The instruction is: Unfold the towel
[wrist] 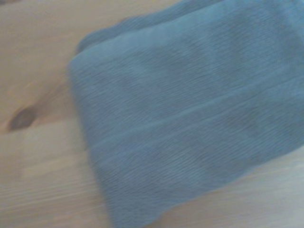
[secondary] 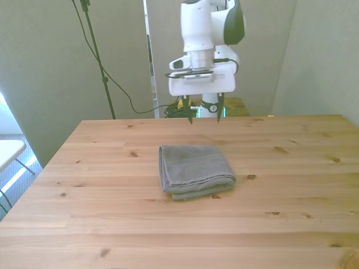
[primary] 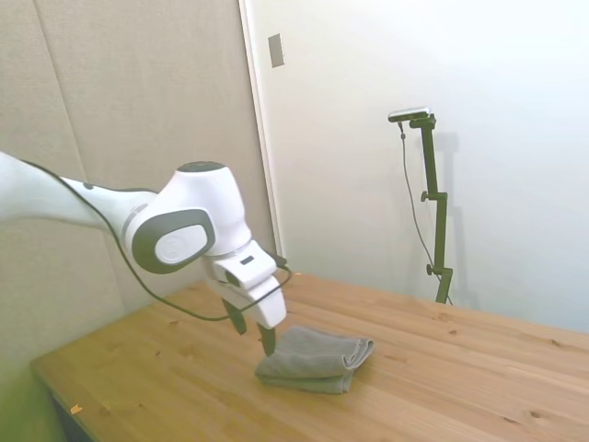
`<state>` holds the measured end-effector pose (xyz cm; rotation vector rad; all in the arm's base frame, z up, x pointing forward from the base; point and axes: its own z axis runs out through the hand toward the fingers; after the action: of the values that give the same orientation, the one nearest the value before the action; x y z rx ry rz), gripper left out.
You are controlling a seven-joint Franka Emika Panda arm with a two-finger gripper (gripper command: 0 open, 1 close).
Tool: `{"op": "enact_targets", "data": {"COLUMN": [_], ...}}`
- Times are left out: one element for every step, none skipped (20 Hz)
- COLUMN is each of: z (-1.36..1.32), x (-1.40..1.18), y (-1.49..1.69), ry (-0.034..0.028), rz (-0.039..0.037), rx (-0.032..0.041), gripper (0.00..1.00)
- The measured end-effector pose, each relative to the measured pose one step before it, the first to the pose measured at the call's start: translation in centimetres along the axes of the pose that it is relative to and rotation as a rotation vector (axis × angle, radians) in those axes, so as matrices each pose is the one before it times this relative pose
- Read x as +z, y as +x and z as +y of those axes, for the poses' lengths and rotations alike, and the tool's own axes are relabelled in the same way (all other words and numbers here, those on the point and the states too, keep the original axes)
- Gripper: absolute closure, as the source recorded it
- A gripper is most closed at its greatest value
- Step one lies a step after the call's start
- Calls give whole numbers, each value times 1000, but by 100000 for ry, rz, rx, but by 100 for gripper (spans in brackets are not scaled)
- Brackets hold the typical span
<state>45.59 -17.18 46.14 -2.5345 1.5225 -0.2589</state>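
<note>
Gripper (secondary: 203, 116) spread open, empty, above folded towel's (secondary: 195, 170) far edge; could pinch all layers, not top one.

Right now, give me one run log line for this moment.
stage: approach | gripper: open, above table behind towel | towel: folded, flat on table, untouched | contact: none

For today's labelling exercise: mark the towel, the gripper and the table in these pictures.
towel (secondary: 195, 171): front view, middle of its folded top layer.
gripper (secondary: 204, 114): front view, midway between its open fingertips.
table (secondary: 291, 224): front view, bare wood nearer the camera.
</note>
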Motion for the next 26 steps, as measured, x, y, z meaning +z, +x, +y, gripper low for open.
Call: {"op": "enact_targets", "data": {"z": [1137, 1117, 876, 616, 444, 257, -9, -175, -156, -146, -62, -43, -75, -114, -99, -185, -186, -147, -130, -155, -152, -133, -103, -129, -112, -97], "x": [-67, 35, 251, 412, 537, 617, 681, 747, 715, 709, 672, 542, 306, 218, 155, 158, 270, 309, 327, 249, 187, 176, 132, 115, 113, 90], "y": [2165, 2133, 1887, 1568, 1363, 1155, 835, 628, 456, 382, 336, 433, 471, 427, 298, 160, -8, -110, -119, -126, -117, -124, -101, -96, -94, -86], "ry": [984, 1080, 1475, 1776, 1436, 1148, 1492, 1581, 1612, 1321, 683, 231, 547, 694, 702, 1044, 1063, 817, 319, 279, 192, 88, -26, 36, 111, 47], "rz": [30, -134, -672, -978, -892, -792, -1070, -1185, -1236, -1220, -894, -520, -226, -186, -235, -512, -811, -942, -622, -496, -395, -360, -266, -280, -336, -353], "rx": [2726, 2520, 1766, 930, 747, 775, 152, -384, -532, -759, -271, 78, 357, -12, -403, -490, -972, -1082, -1039, -1241, -1150, -1035, -766, -564, -527, -538], "gripper": [0, 0, 0, 0, 0, 0, 0, 100, 100, 100, 100, 100, 100, 100, 100, 100, 100, 100, 100, 100, 100, 100, 100, 100, 100, 100]}}
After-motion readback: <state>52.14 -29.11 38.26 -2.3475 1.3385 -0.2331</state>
